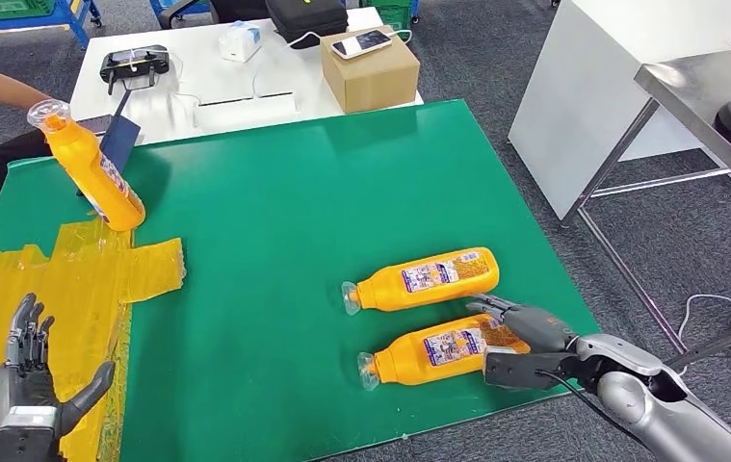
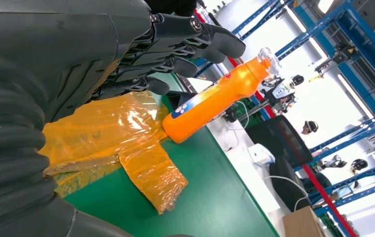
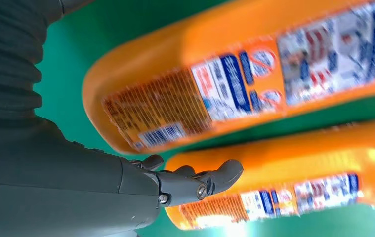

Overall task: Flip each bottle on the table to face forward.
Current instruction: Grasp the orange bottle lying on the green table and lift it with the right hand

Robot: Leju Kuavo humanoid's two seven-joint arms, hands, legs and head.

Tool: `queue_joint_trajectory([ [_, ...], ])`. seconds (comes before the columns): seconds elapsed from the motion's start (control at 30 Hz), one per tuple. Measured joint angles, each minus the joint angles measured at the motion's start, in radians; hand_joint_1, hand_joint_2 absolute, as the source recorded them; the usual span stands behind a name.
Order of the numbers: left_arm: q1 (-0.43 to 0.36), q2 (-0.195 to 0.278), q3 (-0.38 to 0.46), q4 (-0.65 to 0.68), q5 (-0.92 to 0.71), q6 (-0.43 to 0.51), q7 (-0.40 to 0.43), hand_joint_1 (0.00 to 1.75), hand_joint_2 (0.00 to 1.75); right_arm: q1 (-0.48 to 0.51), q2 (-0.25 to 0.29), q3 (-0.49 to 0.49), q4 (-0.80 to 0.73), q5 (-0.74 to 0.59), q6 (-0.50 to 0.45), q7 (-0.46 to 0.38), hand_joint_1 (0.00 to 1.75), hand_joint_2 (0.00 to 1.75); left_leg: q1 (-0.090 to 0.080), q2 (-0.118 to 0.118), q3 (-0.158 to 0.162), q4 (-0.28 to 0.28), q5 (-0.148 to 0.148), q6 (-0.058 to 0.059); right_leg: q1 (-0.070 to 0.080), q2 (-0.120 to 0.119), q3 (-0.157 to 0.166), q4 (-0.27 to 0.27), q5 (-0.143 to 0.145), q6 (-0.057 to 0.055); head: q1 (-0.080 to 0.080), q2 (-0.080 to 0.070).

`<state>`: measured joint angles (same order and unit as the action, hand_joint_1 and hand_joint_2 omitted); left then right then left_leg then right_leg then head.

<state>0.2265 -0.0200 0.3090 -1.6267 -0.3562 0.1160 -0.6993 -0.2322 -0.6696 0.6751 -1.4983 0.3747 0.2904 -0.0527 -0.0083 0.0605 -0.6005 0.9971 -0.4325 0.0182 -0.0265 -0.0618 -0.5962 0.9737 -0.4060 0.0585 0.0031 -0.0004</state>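
Two orange bottles lie on their sides near the right edge of the green worktop (image 1: 342,192), label sides up and caps pointing left: the far bottle (image 1: 426,279) and, just beside it, the near bottle (image 1: 438,354), whose base end the open right hand (image 1: 525,337) hovers over, not yet gripping it. A third bottle (image 1: 91,168) stands upright at the far left, its base at the edge of a patch of yellow tape (image 1: 72,279). The left hand (image 1: 34,385) rests above the tape, released, fingers spread and holding nothing.
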Motion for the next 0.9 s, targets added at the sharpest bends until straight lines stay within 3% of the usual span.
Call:
queue_joint_trajectory([
  [0.13,-0.008,0.002,0.001,0.005,0.007,-0.007,0.000,0.00,1.75,-0.013,-0.034,0.031,-0.006,0.026,0.031,0.029,0.00,1.75,0.000,0.000,0.000,0.000,0.000,0.000,0.000,0.000,0.000,0.000,0.000,0.000,0.000,0.000],
  [0.17,-0.010,0.002,0.001,0.007,0.008,-0.010,0.000,0.00,1.75,-0.022,-0.045,0.043,-0.007,0.036,0.047,0.040,0.09,1.75,0.000,0.000,0.000,0.000,0.000,0.000,0.000,0.000,0.000,0.000,0.000,0.000,0.000,0.000],
  [0.27,-0.019,0.002,0.001,0.013,0.010,-0.018,0.000,0.00,1.75,-0.060,-0.075,0.086,-0.005,0.079,0.098,0.073,1.37,1.75,0.000,0.000,0.000,0.000,0.000,0.000,0.000,0.000,0.000,0.000,0.000,0.000,0.000,0.000],
  [0.3,-0.024,0.002,0.001,0.016,0.010,-0.019,0.000,0.00,1.75,-0.074,-0.080,0.104,0.001,0.099,0.107,0.079,1.72,1.75,0.000,0.000,0.000,0.000,0.000,0.000,0.000,0.000,0.000,0.000,0.000,0.000,0.000,0.000],
  [0.47,-0.048,0.002,0.000,0.038,0.003,-0.020,0.000,0.00,1.75,-0.123,-0.059,0.206,0.098,0.197,0.060,0.074,1.75,1.75,0.000,0.001,0.003,0.000,-0.001,-0.001,0.000,0.001,0.002,0.000,0.000,0.000,0.000,0.000],
  [0.7,-0.065,0.001,-0.003,0.058,0.002,-0.019,0.000,0.00,1.75,-0.172,-0.025,0.269,0.182,0.221,0.037,0.068,1.75,1.75,0.002,0.011,0.014,-0.001,-0.005,-0.001,0.001,0.009,0.009,-0.001,0.000,-0.001,0.000,0.000],
  [0.9,-0.080,0.001,-0.005,0.075,0.002,-0.019,0.000,0.00,1.75,-0.206,0.078,0.303,0.324,0.266,-0.038,0.037,1.75,1.75,0.011,0.027,0.037,-0.002,-0.019,-0.005,0.009,0.022,0.022,-0.007,-0.010,-0.009,0.001,0.000],
])
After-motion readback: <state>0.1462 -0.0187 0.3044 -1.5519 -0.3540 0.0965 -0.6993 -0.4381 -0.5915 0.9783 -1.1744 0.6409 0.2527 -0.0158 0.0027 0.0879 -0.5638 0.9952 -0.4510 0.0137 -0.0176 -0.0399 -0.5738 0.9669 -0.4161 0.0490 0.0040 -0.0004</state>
